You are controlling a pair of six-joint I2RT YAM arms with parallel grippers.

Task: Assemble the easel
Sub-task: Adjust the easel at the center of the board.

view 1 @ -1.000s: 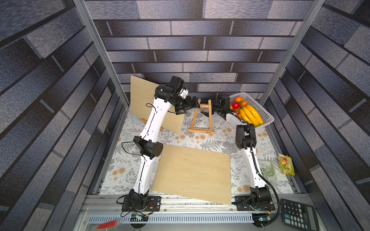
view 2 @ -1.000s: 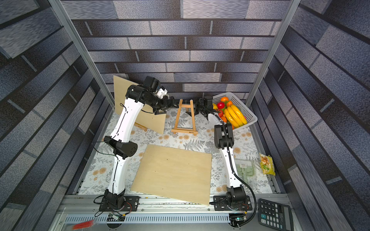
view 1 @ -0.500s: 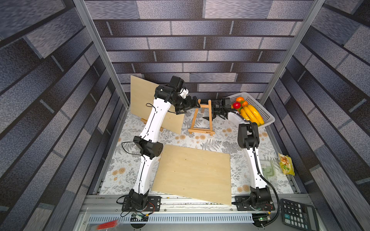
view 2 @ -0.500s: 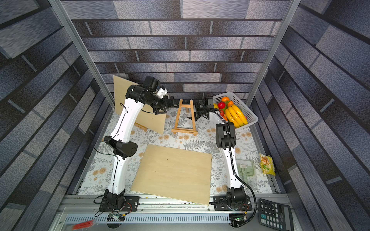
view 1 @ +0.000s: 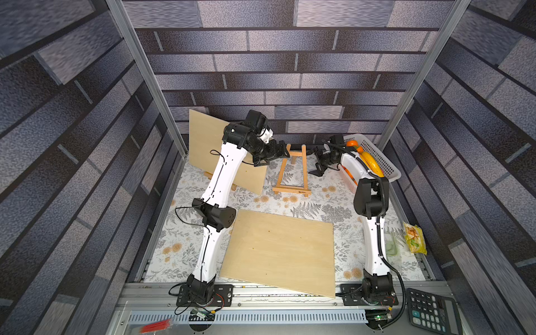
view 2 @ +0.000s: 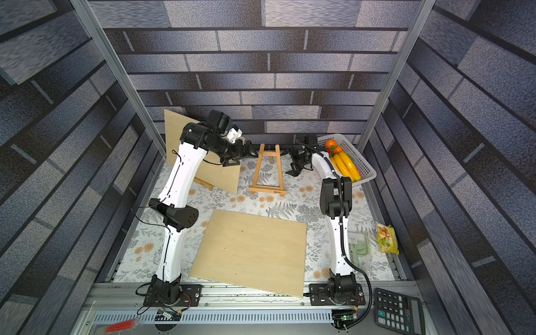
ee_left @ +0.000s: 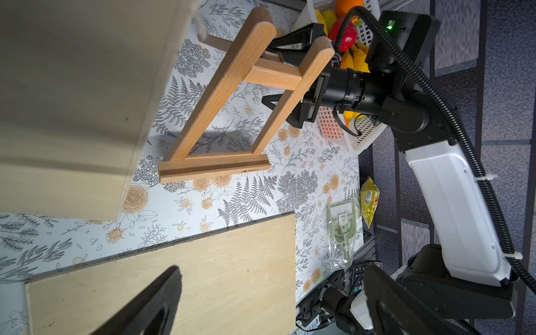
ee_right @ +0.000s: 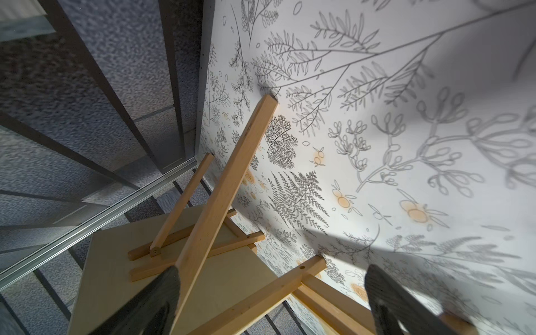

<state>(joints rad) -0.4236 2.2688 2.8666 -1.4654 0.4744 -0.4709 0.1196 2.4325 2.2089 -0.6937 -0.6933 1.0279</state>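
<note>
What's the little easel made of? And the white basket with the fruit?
Small tan A-frame easel: looks like bare, unpainted wood, with faint grain lines and a matte surface. White lattice basket: probably plastic, since it is smooth with a moulded grid of holes.

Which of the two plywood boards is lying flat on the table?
The front board lies flat on the table. The back board stands propped nearly upright on an easel in the back left corner.

Before the easel (view 1: 291, 191) lies the board (view 1: 278, 252) — basket (view 1: 384, 162) right.
</note>
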